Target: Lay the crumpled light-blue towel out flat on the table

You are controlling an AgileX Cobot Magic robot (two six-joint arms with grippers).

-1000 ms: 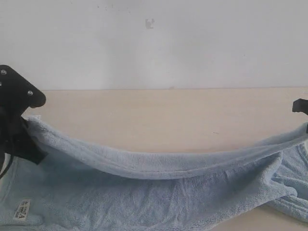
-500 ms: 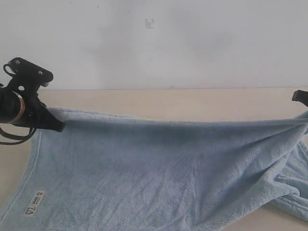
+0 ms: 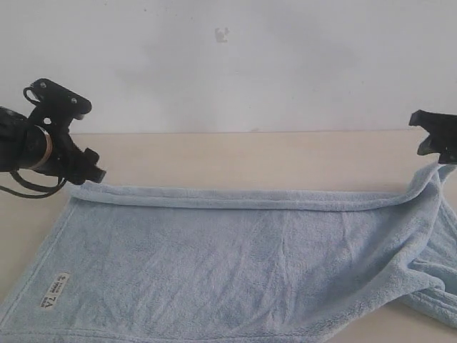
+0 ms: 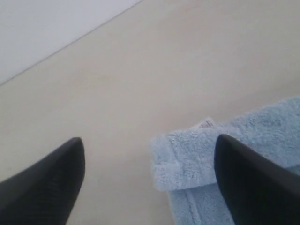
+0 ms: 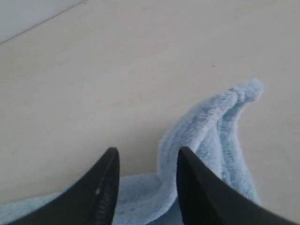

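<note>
Blue towel's (image 3: 235,264) far hem lies straight except its raised right end; bare table (image 3: 250,161) beyond.

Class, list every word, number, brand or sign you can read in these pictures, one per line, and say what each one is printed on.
No text can be read for certain.
White label at a corner of the towel: dark print, too blurred to read.
Small white tag at another towel corner: tiny print, too small to read.
Mark on the wall: a smudge, no letters can be made out.

Illegible print on towel (image 3: 235,271) label (image 3: 53,291)
</note>
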